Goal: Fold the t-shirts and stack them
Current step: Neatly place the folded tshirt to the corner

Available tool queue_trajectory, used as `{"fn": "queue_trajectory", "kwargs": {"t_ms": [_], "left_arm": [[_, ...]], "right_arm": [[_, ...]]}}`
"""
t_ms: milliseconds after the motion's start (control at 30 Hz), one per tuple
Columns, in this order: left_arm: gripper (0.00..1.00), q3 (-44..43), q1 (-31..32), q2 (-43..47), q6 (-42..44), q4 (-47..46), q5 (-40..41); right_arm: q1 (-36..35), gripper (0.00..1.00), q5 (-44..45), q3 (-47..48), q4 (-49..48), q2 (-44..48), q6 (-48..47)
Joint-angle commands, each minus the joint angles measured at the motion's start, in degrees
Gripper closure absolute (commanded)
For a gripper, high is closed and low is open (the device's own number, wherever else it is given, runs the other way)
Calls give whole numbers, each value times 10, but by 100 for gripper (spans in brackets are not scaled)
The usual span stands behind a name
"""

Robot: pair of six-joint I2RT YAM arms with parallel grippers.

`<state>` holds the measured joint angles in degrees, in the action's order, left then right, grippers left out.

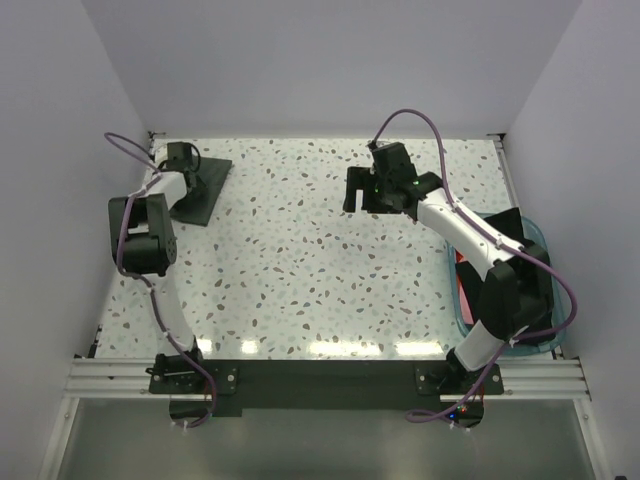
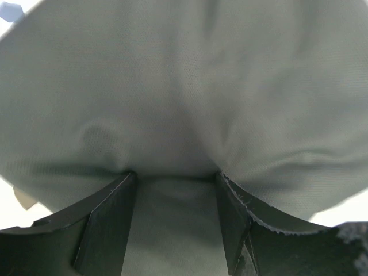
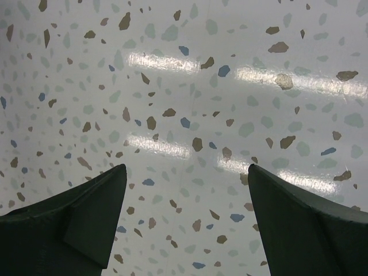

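White terrazzo speckled with brown and blue chips covers the table (image 1: 300, 280), the largest thing in view. At its right edge, beside the right arm, stands a translucent teal tub (image 1: 538, 236); the arm crosses over much of it. A dark grey-green t-shirt (image 1: 207, 190) lies folded flat in the far left corner of the table, well apart from the tub. A red-orange t-shirt (image 1: 462, 285) shows as a strip inside the tub along its left wall.

The left gripper (image 1: 183, 165) is down on the grey-green t-shirt. In the left wrist view the cloth fills the frame and runs between its fingers (image 2: 109, 221), puckering at their tips; whether they pinch it I cannot tell. The right gripper (image 1: 365, 195) hangs over bare table near the middle, its fingers (image 3: 86, 213) spread wide with nothing between them.
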<state>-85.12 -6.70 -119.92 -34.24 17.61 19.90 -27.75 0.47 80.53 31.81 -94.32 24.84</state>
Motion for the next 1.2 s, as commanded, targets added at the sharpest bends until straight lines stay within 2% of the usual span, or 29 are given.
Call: {"fn": "queue_trajectory", "kwargs": {"t_ms": [0,267,533,700,867,1033,1167], "left_arm": [[38,-59,2,-41,24,38,-2],[36,-135,-17,-104,-59,69,-9],[36,-153,-61,-140,-162,51,-80],[37,-174,-64,-165,-181,34,-128],[38,-143,-49,-149,-197,9,-137],[37,-43,-40,-107,-230,-44,-146],[37,-15,-26,-91,-230,-51,-146]], "right_arm": [[-2,10,-4,4,-18,17,-12],[-2,10,-4,4,-13,12,-19],[-2,10,-4,11,-11,-9,-23],[-3,10,-3,16,-13,-21,-26],[-2,10,-4,20,-14,-28,-30],[-1,10,-16,17,-15,-30,-30],[-2,10,-19,15,-17,-26,-30]]}}
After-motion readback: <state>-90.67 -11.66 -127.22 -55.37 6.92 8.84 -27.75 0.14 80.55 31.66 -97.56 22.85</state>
